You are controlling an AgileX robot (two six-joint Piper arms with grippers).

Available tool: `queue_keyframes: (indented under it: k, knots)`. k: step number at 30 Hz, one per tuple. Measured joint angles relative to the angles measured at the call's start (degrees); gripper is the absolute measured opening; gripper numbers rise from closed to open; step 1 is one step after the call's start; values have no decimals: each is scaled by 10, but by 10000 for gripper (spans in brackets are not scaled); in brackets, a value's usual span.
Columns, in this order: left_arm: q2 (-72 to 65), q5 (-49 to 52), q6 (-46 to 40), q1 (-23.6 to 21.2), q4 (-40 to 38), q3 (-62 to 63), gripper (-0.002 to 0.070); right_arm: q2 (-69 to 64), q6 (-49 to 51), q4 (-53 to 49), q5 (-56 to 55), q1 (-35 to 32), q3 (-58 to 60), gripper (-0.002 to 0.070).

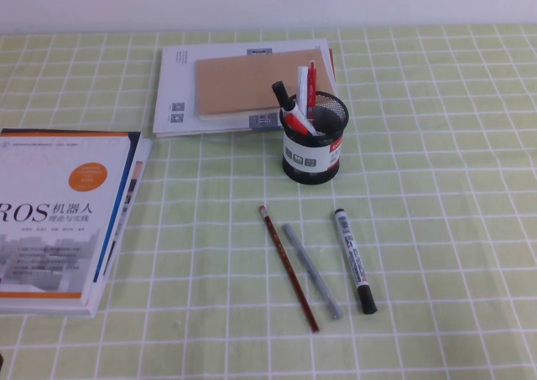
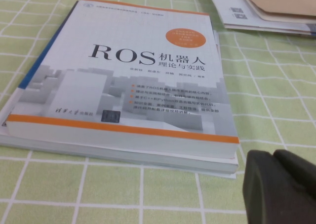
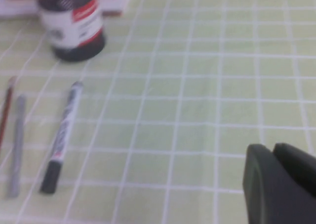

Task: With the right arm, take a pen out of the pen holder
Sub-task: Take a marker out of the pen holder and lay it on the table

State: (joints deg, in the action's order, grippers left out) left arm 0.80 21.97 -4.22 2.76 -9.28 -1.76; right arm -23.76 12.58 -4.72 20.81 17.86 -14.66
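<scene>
- The pen holder (image 1: 313, 149), a black mesh cup with a red-and-white label, stands upright on the table (image 1: 436, 229), slightly toward 1 o'clock from the centre of the high view.
- Three things stick up above its rim: a black-capped marker (image 1: 279, 92) leaning toward 10 o'clock, a white pen (image 1: 303, 82) and a red-and-white pen (image 1: 311, 82).
- At 6 o'clock from the holder, three items lie flat, side by side but apart: a brown pencil (image 1: 289, 269) with its eraser end toward 12 o'clock, a grey pen (image 1: 310, 271) and a loose marker (image 1: 353, 258) with its black cap toward 6 o'clock.
- At 11 o'clock, just behind the holder, a brown notebook (image 1: 239, 82) lies on a white book (image 1: 176, 103).
- At 8 o'clock, well apart, lies a ROS textbook (image 1: 59, 216).
- The right end effector (image 3: 274, 150) shows only in its wrist view, over bare green checked cloth and well apart from the loose marker and the holder. It is clenched and empty.
- The left end effector (image 2: 274, 157) shows only in its wrist view, low beside a corner of the ROS textbook. Its fingers are pressed together on nothing.
</scene>
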Motion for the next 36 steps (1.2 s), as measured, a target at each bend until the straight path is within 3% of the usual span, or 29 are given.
queue_keyframes:
  k: [4, 8, 15, 26, 32, 36]
  knots:
    - [0, 0, 0, 0, 0, 0, -8, 78, 3, 9, -70, -107, 71, -12]
    - [0, 0, 0, 0, 0, 0, -8, 141, 3, 9, -96, -146, 118, -12]
    - [0, 0, 0, 0, 0, 0, -8, 237, 3, 9, -108, -153, 161, -12]
    - [0, 0, 0, 0, 0, 0, -8, 243, -2, 3, -86, -153, 162, -13]
    - [0, 0, 0, 0, 0, 0, -8, 243, -141, 92, -59, -153, 162, -12]
    - [0, 0, 0, 0, 0, 0, -8, 243, -173, 115, -20, -153, 162, -12]
